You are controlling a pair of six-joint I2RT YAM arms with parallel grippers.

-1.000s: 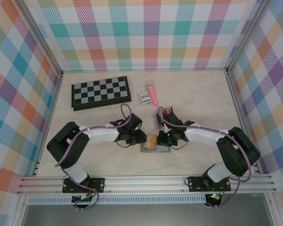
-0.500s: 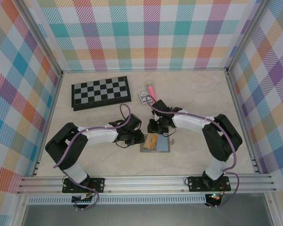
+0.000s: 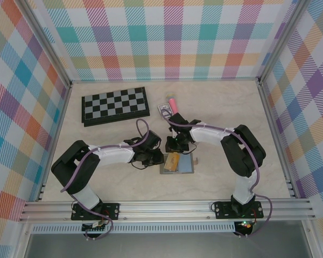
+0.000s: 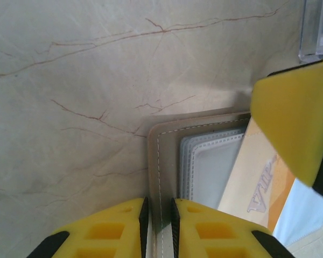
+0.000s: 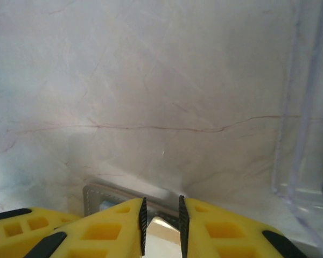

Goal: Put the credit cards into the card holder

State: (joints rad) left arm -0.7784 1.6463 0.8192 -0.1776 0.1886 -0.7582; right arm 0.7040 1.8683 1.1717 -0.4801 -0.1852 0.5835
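The card holder [image 3: 184, 166] lies open on the table, grey-brown with pale grey slots [image 4: 210, 166]. A tan-yellow credit card [image 3: 173, 160] rests slanted on its left half [image 4: 247, 183]. My left gripper [image 3: 160, 159] is shut on the holder's left edge flap [image 4: 159, 207]. My right gripper [image 3: 177, 148] hovers at the holder's far edge. Its jaws stand narrowly apart [image 5: 161, 207] with the card's corner [image 5: 162, 232] showing between them. Whether they press on it is unclear. One right finger [image 4: 296, 118] covers the card's far end.
A folded chessboard [image 3: 116, 106] lies at the back left. A patterned card box [image 3: 164, 110] and a pink object [image 3: 172, 102] sit behind the right arm. A clear plastic rack [image 5: 307, 134] stands close beside the right gripper.
The right gripper has swung from the holder's right side to its far edge, toward the left arm. The left gripper has closed further and kept its place.
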